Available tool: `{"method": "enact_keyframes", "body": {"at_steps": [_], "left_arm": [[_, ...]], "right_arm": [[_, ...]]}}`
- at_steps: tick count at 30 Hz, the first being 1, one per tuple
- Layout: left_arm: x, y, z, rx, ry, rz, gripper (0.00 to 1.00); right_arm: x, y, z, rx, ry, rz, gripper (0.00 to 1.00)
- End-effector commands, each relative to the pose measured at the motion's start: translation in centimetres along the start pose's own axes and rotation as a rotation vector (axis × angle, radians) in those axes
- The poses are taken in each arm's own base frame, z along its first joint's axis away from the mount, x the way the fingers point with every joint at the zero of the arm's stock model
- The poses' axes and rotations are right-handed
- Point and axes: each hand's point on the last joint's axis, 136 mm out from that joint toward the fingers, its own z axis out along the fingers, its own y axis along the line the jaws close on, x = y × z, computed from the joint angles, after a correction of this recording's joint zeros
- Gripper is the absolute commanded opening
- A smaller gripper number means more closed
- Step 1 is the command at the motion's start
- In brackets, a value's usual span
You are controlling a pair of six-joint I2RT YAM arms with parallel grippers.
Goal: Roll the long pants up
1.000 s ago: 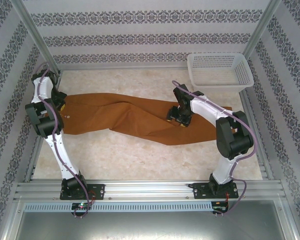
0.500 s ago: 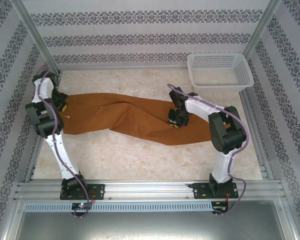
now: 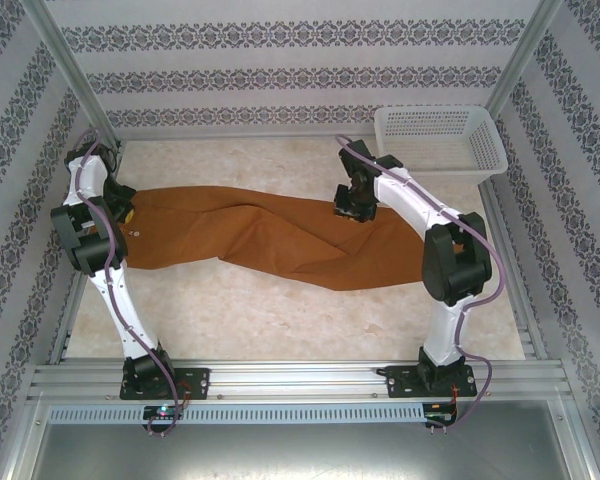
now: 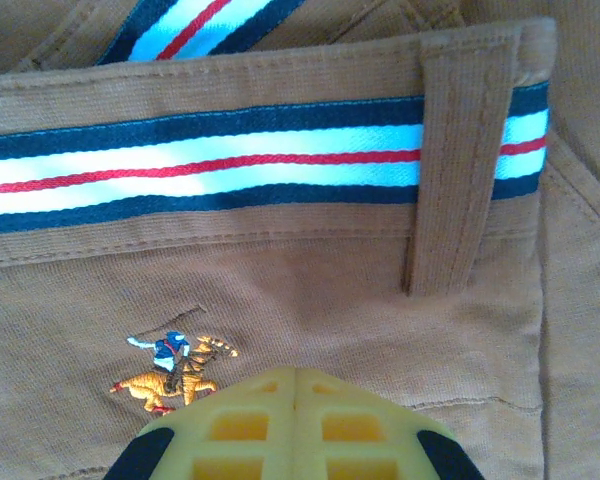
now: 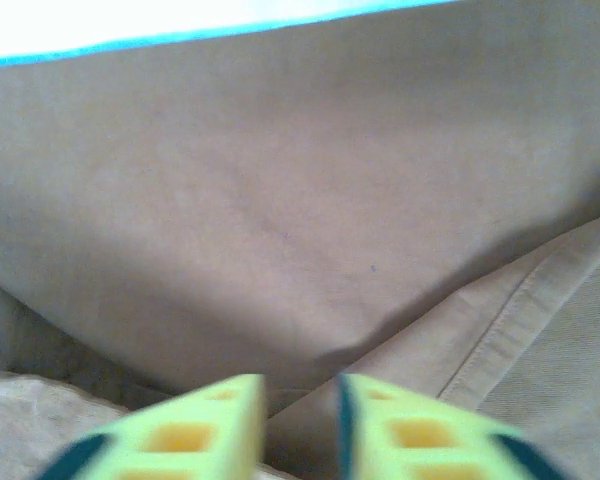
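The right pincer (image 5: 300, 425), jaws partly apart, is shifting from mid-leg to the far edge of the long pants (image 3: 270, 238), which are lying unrolled across the table (image 3: 280, 320), while the left pincer (image 4: 295, 420) is staying closed over the waistband (image 4: 230, 150); rolling is not yet starting.

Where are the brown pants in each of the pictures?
Top external: the long pants stretch left to right across the middle of the table.
Left wrist: the waistband with striped lining, above the left gripper.
Right wrist: the long pants as plain cloth above the right gripper.
Shared landmark: the grippers; from above, the left gripper is at the waist end and the right gripper at a leg's far edge.
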Motion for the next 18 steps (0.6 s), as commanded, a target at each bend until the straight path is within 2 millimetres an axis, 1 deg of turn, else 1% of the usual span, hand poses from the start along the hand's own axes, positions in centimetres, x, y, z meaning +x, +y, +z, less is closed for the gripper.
{"method": "enact_keyframes", "body": {"at_steps": [1,2,6,9,12,18], "left_arm": [[-0.2,0.4,-1.4,0.016,-0.012,-0.007,0.0],[-0.2,0.3,-1.3,0.019,-0.01,-0.007,0.0],[-0.1,0.1,-1.3,0.03,-0.006,-0.01,0.0],[0.0,0.0,-1.2,0.04,-0.001,-0.014,0.0],[0.1,0.1,-1.0,0.036,0.006,-0.013,0.0],[0.3,0.2,-0.8,0.032,0.011,-0.013,0.0]], "right_arm": [[2.0,-2.7,-0.1,0.054,0.065,0.033,0.72],[2.8,-3.1,0.2,0.028,0.078,0.067,0.76],[5.6,-4.8,1.5,-0.043,0.103,0.167,0.76],[7.3,-5.4,2.6,-0.068,0.125,0.208,0.76],[7.9,-5.6,3.2,-0.08,0.135,0.225,0.75],[7.6,-4.6,3.8,-0.098,0.14,0.218,0.73]]}}
